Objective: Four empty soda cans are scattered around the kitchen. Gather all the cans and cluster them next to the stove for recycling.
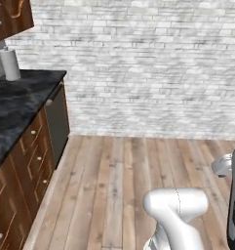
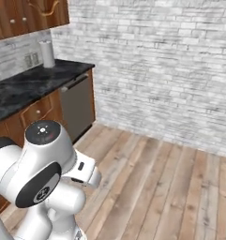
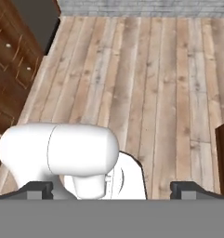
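Observation:
The soda cans and the stove are out of view. In the hand view my gripper (image 3: 116, 188) points down at the wood plank floor (image 3: 146, 74). Its two dark fingertips (image 3: 41, 188) stand far apart at the bottom edge, open, with nothing held between them. Brown wood cabinets of the kitchen (image 3: 11, 60) run along the left of that view.
A black veined marble counter (image 1: 16, 102) (image 2: 30, 86) runs along the left, with a paper towel roll (image 1: 10, 63) (image 2: 47, 54) at its far end. A dark dishwasher front (image 1: 58, 119) (image 2: 79, 108) closes the cabinet row. A white-grey brick wall (image 1: 153, 68) stands ahead, with open floor (image 1: 119, 180) before it.

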Controlling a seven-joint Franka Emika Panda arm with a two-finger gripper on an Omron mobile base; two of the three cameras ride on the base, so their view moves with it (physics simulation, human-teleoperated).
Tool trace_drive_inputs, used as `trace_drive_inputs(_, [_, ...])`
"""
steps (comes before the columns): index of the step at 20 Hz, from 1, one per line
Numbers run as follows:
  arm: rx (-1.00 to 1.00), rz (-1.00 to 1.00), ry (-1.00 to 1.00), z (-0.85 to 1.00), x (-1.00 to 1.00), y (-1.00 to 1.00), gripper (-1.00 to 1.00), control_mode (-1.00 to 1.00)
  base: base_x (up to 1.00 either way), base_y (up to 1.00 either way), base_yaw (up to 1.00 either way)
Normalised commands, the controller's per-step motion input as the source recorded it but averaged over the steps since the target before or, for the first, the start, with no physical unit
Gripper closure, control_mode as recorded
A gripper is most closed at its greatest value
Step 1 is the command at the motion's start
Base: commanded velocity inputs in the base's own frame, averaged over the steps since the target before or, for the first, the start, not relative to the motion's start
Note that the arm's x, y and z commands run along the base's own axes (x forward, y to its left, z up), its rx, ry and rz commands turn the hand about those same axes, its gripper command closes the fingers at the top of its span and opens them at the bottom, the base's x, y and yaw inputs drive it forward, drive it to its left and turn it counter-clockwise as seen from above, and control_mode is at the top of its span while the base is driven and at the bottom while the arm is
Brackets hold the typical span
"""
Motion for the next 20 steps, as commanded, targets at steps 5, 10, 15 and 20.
trace_drive_inputs(5, [0.0,0.0,0.0,0.0,0.0,0.0,-1.0,1.0,1.0,0.22,-0.27])
trace_drive_inputs(10, [0.0,0.0,0.0,0.0,0.0,0.0,-1.0,1.0,0.96,0.01,-0.33])
trace_drive_inputs(15, [0.0,0.0,0.0,0.0,0.0,0.0,-1.0,1.0,0.84,0.0,-0.38])
trace_drive_inputs(20, [0.0,0.0,0.0,0.0,0.0,0.0,-1.0,1.0,0.76,0.0,-0.42])
